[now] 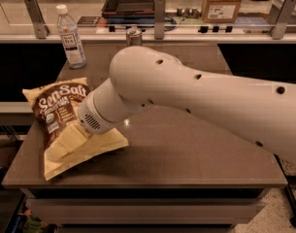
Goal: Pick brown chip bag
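Pressing against brown chip bag (57, 108) at 9 o'clock on table (186, 154), gripper (84, 130) sits just below wrist, blending in with bag; open or closed, cannot tell. Pinch crinkly film near dark centre, squeeze firmly, then lift straight up, clear of water bottle (72, 38) at 11 o'clock.

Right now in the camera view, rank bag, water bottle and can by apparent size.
1. brown chip bag
2. water bottle, farther back
3. can, mostly hidden behind the arm, so unsure
The gripper is just below the wrist at the bag.

"Sea Salt" on brown chip bag (59, 107); gripper (74, 138) @ bag.
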Action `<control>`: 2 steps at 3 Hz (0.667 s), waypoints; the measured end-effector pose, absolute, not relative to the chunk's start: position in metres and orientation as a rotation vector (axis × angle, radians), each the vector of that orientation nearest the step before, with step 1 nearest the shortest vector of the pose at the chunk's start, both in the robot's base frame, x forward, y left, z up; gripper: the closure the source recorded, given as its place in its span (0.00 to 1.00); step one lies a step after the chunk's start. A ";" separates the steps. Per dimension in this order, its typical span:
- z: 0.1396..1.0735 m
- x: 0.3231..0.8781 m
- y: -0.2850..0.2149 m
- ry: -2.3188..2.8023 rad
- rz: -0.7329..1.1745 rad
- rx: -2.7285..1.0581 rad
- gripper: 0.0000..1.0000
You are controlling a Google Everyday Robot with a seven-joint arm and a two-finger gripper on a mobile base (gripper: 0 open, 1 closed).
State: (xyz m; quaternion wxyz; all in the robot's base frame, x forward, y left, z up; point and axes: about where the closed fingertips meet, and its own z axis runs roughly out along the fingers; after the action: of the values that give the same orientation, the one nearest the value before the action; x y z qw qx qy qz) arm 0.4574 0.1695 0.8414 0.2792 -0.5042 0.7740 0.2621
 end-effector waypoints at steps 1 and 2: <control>0.843 0.456 0.170 2.072 0.700 -1.355 0.40; 0.845 0.455 0.171 2.069 0.697 -1.358 0.64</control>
State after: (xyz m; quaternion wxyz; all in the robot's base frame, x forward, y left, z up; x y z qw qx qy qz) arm 0.4551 0.1708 0.8449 0.2817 -0.5068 0.7722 0.2600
